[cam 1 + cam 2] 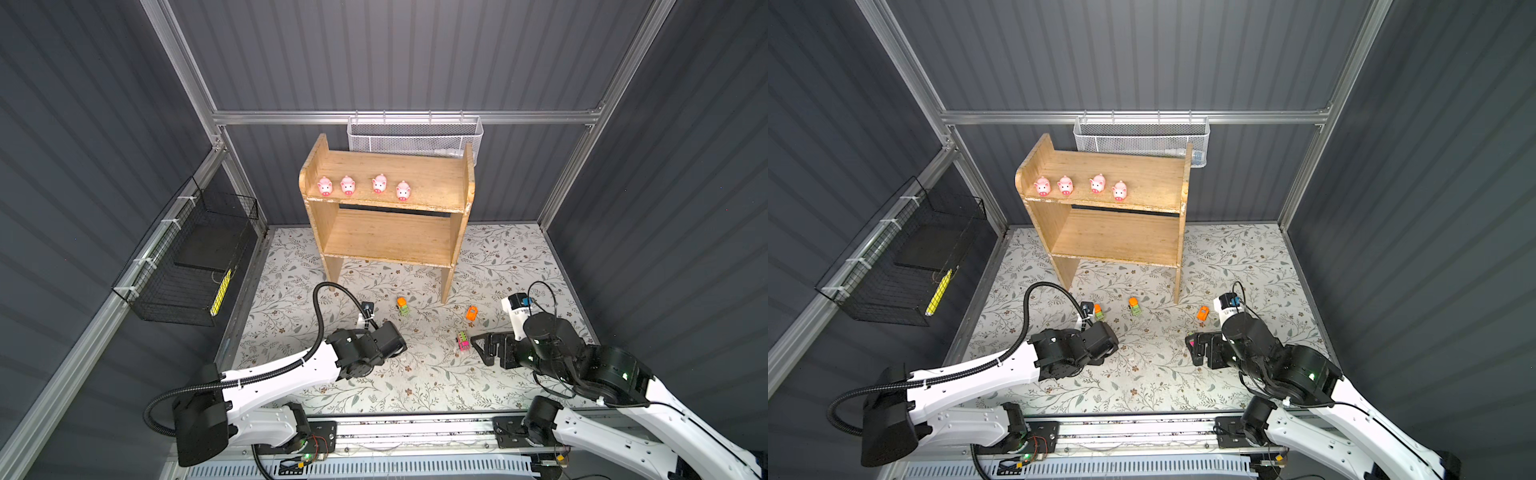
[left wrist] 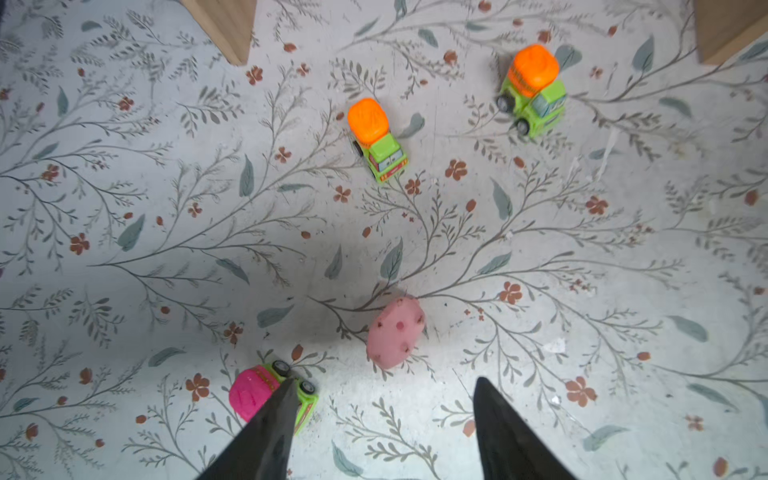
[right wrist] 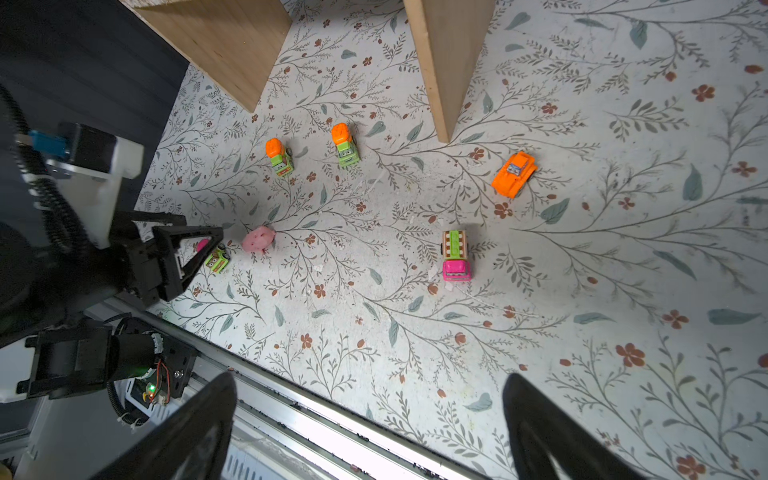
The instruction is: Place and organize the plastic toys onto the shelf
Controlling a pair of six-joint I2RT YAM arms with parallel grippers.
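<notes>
The wooden shelf (image 1: 436,178) stands at the back with several pink pigs (image 1: 348,185) in a row on its top tier; the lower tier is bare. Another pig (image 2: 397,332) lies feet-up on the floral floor, just beyond my left gripper (image 2: 384,382), which is open and empty. A pink-and-green vehicle (image 2: 253,395) sits partly behind one left finger. Two orange-and-green trucks (image 2: 378,139) (image 2: 534,89) stand farther out. My right gripper (image 3: 368,378) is open and empty over the floor's front edge. An orange car (image 3: 514,173) and a pink-and-green truck (image 3: 456,255) lie ahead of it.
A white mesh basket (image 1: 415,137) hangs on the back wall behind the shelf. A black wire basket (image 1: 195,257) hangs on the left wall. The shelf's legs (image 3: 449,62) stand just beyond the vehicles. A metal rail (image 1: 415,428) runs along the front edge.
</notes>
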